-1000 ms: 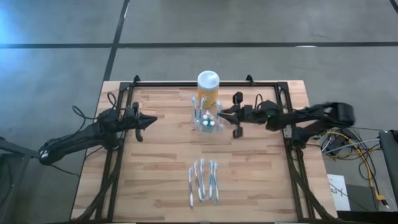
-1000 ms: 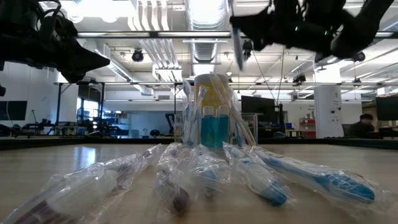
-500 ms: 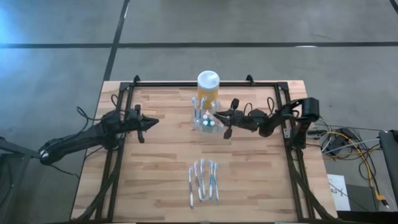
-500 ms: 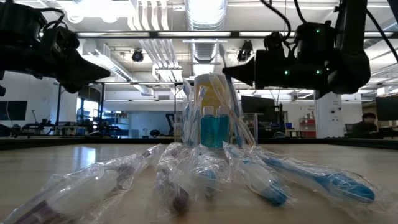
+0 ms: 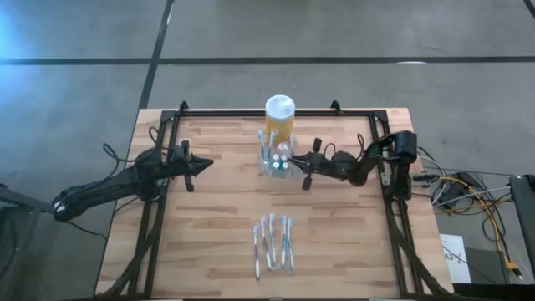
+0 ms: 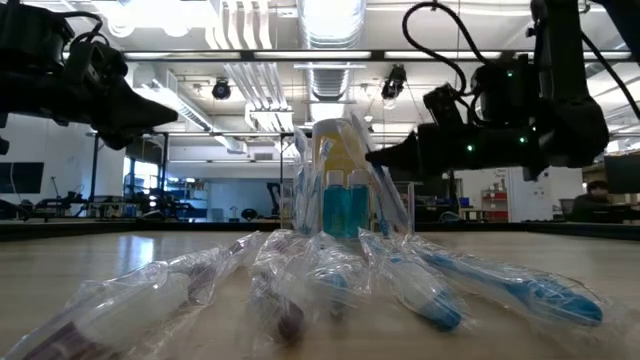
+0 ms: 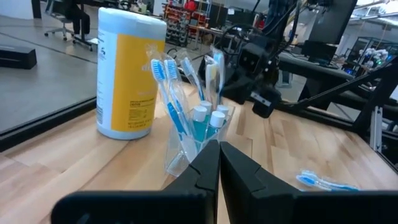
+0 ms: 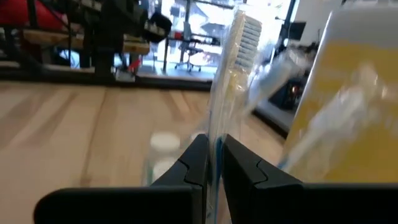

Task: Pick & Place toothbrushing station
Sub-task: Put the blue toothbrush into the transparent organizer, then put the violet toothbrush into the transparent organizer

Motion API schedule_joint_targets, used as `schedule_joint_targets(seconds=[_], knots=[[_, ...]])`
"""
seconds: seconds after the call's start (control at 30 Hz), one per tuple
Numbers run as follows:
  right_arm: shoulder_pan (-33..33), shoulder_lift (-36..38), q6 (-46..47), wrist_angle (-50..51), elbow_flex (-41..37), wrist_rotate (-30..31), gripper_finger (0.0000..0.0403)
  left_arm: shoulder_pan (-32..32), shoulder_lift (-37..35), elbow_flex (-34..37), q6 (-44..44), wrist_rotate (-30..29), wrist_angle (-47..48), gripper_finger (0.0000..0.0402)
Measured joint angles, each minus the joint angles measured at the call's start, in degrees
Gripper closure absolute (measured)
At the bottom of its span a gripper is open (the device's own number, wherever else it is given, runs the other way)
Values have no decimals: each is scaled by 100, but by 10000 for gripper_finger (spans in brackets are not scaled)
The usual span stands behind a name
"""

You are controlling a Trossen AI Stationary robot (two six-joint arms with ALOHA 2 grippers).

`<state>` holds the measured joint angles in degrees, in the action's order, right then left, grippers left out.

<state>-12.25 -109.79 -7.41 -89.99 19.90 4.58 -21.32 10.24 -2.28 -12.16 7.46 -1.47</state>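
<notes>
Fingers (image 8: 198, 163) on my right pinch a wrapped toothbrush (image 8: 227, 74) at the toothbrushing station (image 5: 277, 161); left fingers (image 7: 208, 163) pressed together, idle. Placing step; next, seat it and release.

High view: looks straight down on my whole table (image 5: 334, 226), far off.
Low view: sits at tabletop height, facing the room, wrapped toothbrushes (image 6: 330, 285) close up.
Left wrist view: faces the toothbrushing station (image 7: 196, 134), near.
Right wrist view: very close to one toothbrush (image 8: 227, 81).
Shared: the yellow jar (image 5: 279, 117) appears in all four.
</notes>
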Motion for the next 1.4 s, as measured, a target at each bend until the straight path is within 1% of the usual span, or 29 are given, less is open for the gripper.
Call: schedule_joint_targets(seconds=[0.37,0.53,0.63,0.77,0.87,1.0,1.13,1.23,1.4], knots=[[0,-510,262,-35,21,-4,380,0,0,0,-7,15,-33,386],[-2,-369,301,61,0,-1,377,0,0,-2,-7,15,-35,386],[-4,-180,463,242,-49,13,360,0,0,0,-8,15,-35,386],[0,203,823,542,-196,-9,321,0,0,0,-37,15,-33,386],[-2,637,975,824,-294,-29,286,0,0,0,-48,15,-31,386],[0,1278,1112,1544,-418,-35,246,0,0,0,-52,15,-32,386],[0,2246,1176,2267,-539,-39,221,0,0,0,-53,16,-47,386],[0,3245,1452,3477,-531,-50,216,0,0,-2,-54,15,-51,386],[47,4875,1621,6734,-85,-52,230,0,0,0,-52,19,-53,386]])
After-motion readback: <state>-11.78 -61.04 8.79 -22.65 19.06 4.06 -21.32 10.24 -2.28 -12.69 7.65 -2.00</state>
